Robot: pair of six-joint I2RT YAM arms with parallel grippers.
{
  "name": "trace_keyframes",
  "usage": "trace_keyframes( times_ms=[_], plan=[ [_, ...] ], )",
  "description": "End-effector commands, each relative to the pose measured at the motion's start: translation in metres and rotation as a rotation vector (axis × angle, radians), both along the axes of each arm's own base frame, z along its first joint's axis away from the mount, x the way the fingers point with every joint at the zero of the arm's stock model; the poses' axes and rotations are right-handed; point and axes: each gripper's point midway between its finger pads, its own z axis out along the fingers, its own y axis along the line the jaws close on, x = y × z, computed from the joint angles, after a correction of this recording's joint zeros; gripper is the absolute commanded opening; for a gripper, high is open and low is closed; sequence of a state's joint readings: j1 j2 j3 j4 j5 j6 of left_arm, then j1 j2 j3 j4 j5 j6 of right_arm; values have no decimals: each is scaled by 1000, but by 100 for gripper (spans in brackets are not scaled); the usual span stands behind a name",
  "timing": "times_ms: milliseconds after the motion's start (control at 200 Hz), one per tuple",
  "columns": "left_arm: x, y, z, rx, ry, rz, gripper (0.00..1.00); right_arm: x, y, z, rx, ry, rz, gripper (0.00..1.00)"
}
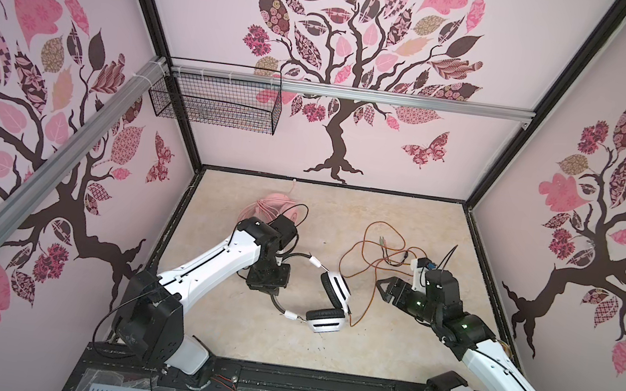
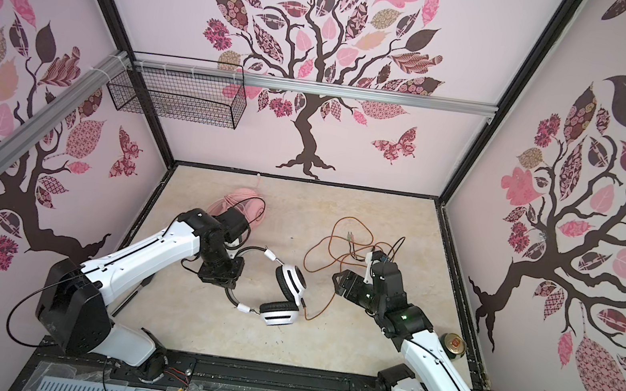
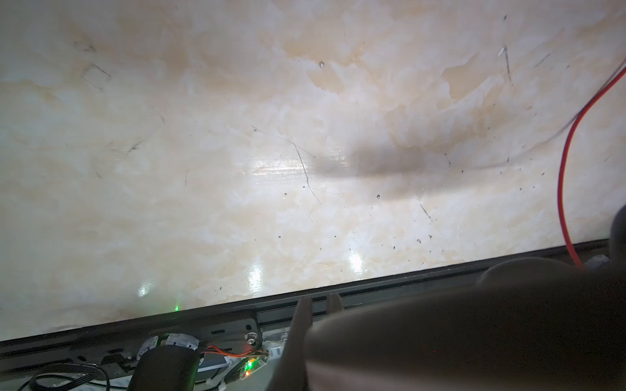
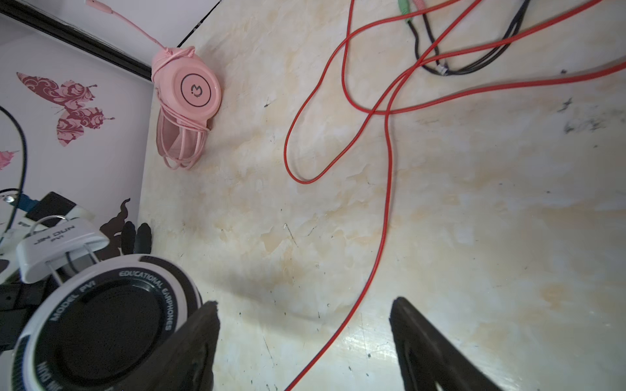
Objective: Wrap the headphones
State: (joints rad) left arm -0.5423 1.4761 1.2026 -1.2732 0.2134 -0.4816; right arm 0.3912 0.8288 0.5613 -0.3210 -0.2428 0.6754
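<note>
The white-and-black headphones [image 1: 330, 291] [image 2: 287, 285] lie mid-table, and the outside of one earcup fills a corner of the right wrist view. My left gripper [image 1: 269, 278] [image 3: 320, 299] points down over the headband and is shut on it. A dark blur hides most of its fingers in the left wrist view. The orange-red cable [image 1: 357, 253] [image 2: 319, 252] [image 4: 386, 169] sprawls loose to the right. It runs between the fingers of my open right gripper [image 1: 383, 289] [image 2: 338, 282] [image 4: 305, 304] without being pinched. The pink headphones [image 1: 280, 204] [image 2: 243, 201] [image 4: 186, 91] sit at the back left with their cable wound round them.
A black wire basket [image 1: 216, 102] hangs on the back wall at the left. A drink can [image 2: 454, 344] stands by the table's right edge beside the right arm. Green and pink plugs [image 4: 406, 5] end the loose cable. A black rail [image 1: 317, 382] borders the front.
</note>
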Motion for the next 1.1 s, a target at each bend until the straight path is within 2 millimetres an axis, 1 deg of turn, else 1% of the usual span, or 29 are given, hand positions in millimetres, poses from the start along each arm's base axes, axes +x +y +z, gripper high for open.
trace_keyframes(
  times_ms=[0, 55, 60, 70, 75, 90, 195, 265, 385, 490, 555, 615, 710, 790, 885, 900, 990, 1095],
  plan=[
    [-3, -18, 10, -121, -9, -37, 0, -10, 4, -2, 43, 53, 10, 82],
    [0, -11, 13, -88, -38, -31, 0, -11, 1, -2, 34, 61, 2, 85],
    [0, -11, 14, -87, -40, -30, 0, -11, 1, -2, 33, 61, 1, 86],
    [1, -10, 15, -82, -44, -30, 0, -11, 1, -2, 32, 64, 0, 94],
    [1, -10, 15, -79, -47, -29, 0, -12, 1, -1, 31, 64, -1, 97],
    [1, -8, 16, -73, -50, -30, 0, -11, 0, 0, 30, 66, -4, 99],
    [0, -3, 25, -58, -73, -25, 0, -14, -1, 1, 11, 74, 12, 99],
    [-1, 0, 31, -55, -93, -20, 0, -16, 0, 0, 34, 73, 6, 100],
    [0, 4, 41, -57, -139, -29, 0, -19, -6, 2, 84, 56, -61, 100],
    [-2, 2, 48, -86, -159, -47, 0, -23, -13, 0, 126, 55, -124, 99],
    [-4, 2, 54, -92, -170, -55, 0, -27, -11, -3, 175, 70, -132, 99],
    [-2, 5, 60, -89, -201, -53, 0, -32, -7, -11, 216, 104, -131, 100],
    [0, 9, 66, -87, -239, -38, 0, -34, -2, -17, 234, 150, -118, 100],
    [0, 10, 69, -83, -250, -35, 0, -30, 0, -15, 203, 144, -101, 100],
    [2, 11, 69, -77, -255, -31, 0, -20, -1, -9, 142, 106, -81, 100],
    [2, 11, 69, -71, -254, -31, 0, -19, -2, -11, 129, 107, -82, 100],
    [4, 11, 69, -63, -250, -30, 0, -7, -6, -9, 61, 64, -81, 100],
    [10, 12, 72, -42, -261, -25, 0, 8, -3, -5, 12, -1, -45, 100]
  ],
)
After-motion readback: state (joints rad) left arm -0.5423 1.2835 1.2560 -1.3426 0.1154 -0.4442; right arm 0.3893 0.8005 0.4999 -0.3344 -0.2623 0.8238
